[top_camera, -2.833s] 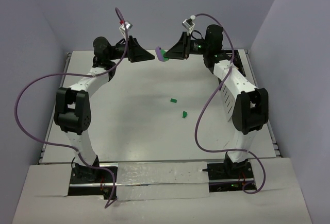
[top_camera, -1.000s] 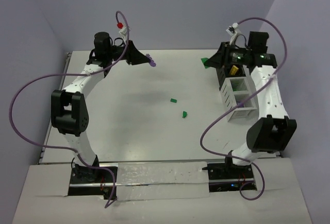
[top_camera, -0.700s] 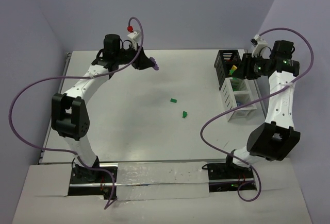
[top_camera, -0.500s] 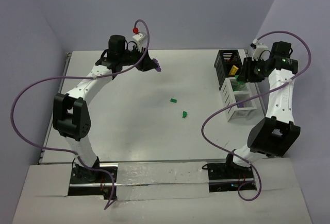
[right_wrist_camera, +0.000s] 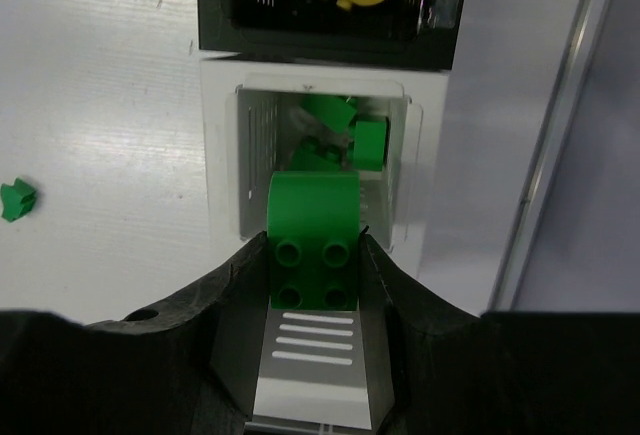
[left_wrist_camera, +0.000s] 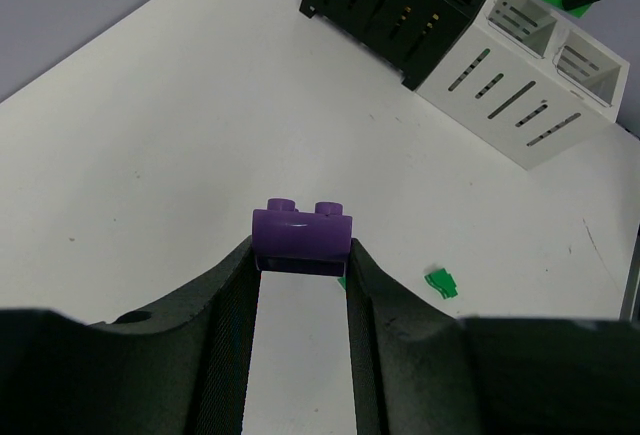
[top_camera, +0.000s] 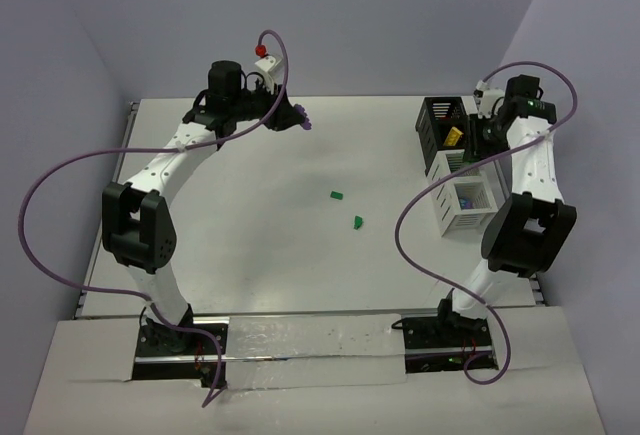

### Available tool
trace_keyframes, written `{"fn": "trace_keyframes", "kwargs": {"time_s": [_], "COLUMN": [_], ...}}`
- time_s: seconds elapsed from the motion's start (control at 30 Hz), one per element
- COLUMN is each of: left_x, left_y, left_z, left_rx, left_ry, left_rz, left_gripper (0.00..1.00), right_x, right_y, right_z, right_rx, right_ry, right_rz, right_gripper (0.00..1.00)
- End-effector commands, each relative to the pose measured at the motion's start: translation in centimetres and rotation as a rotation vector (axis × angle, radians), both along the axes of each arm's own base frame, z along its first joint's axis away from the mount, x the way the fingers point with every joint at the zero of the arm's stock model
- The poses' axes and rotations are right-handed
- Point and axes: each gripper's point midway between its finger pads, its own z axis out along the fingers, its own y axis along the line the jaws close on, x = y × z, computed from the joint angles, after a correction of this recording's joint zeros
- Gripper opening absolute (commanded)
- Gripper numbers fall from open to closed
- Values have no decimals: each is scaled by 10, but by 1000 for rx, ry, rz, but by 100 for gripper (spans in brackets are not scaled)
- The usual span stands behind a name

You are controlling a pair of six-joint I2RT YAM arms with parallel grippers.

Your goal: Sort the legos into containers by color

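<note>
The left fingers [left_wrist_camera: 238, 275] are clenched on a smooth purple brick [left_wrist_camera: 301, 236] with two round studs, above the far edge of the desk [top_camera: 250, 215]. The right fingers [right_wrist_camera: 238, 285] grasp a glossy green brick [right_wrist_camera: 314, 217] over the white slotted rack [right_wrist_camera: 222, 155] at the desk's right edge. The rack's square compartment holds green pieces [right_wrist_camera: 345, 135].
</note>
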Motion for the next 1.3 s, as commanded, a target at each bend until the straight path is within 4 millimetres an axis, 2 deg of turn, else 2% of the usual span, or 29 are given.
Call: {"fn": "trace_keyframes", "kwargs": {"time_s": [0.0, 0.27, 0.4, 0.47, 0.53, 0.63, 0.73, 0.8, 0.83, 0.87, 0.9, 0.93, 0.97, 1.0, 1.07, 1.17, 1.27], "left_x": [6, 5, 5, 4, 1, -6, -21, -25, -29, -30, -33, -33, -32, -32, -27, -6, -2], "left_y": [-3, -1, -1, -2, -3, -7, -13, -17, -17, -18, -18, -18, -17, -16, -13, 5, 21], "left_z": [20, 18, 19, 20, 21, 24, 32, 51, 54, 65, 64, 68, 73, 79, 85, 87, 98], "left_rx": [-19, -8, -8, -12, -21, -44, -106, -199, -235, -302, -336, -378, -415, -468, -519, -590, -718], "left_ry": [-35, -33, -36, -39, -43, -47, -33, -30, -4, 24, 92, 99, 112, 158, 213, 284, 351], "left_rz": [19, 28, 30, 22, 5, -35, -113, -140, -159, -165, -162, -172, -169, -160, -128, -40, -35], "left_gripper": [0, 0, 0, 0, 0, 0, 0, 0, 0, 0, 0, 0, 0, 0, 0, 0, 0], "right_x": [25, 30, 29, 29, 28, 25, 27, 34, 34, 39, 42, 39, 44, 39, 43, 39, 41], "right_y": [-7, -2, -1, 1, 10, 23, 58, 84, 109, 128, 144, 170, 186, 213, 236, 273, 303], "right_z": [11, -2, -4, 2, 12, 30, 69, 97, 114, 130, 140, 147, 156, 157, 167, 166, 173], "right_rx": [-84, -102, -115, -108, -75, -29, 111, 196, 247, 281, 303, 334, 340, 358, 376, 405, 414], "right_ry": [-57, -18, -8, -23, -47, -81, -202, -311, -367, -429, -467, -488, -536, -551, -627, -694, -770], "right_rz": [8, 26, 20, 23, 41, 77, 184, 254, 321, 366, 398, 452, 486, 542, 584, 644, 705], "right_gripper": [2, 13, 53, 66, 73, 74, 75, 77, 77, 78, 78, 79, 79, 79, 79, 79, 79]}}
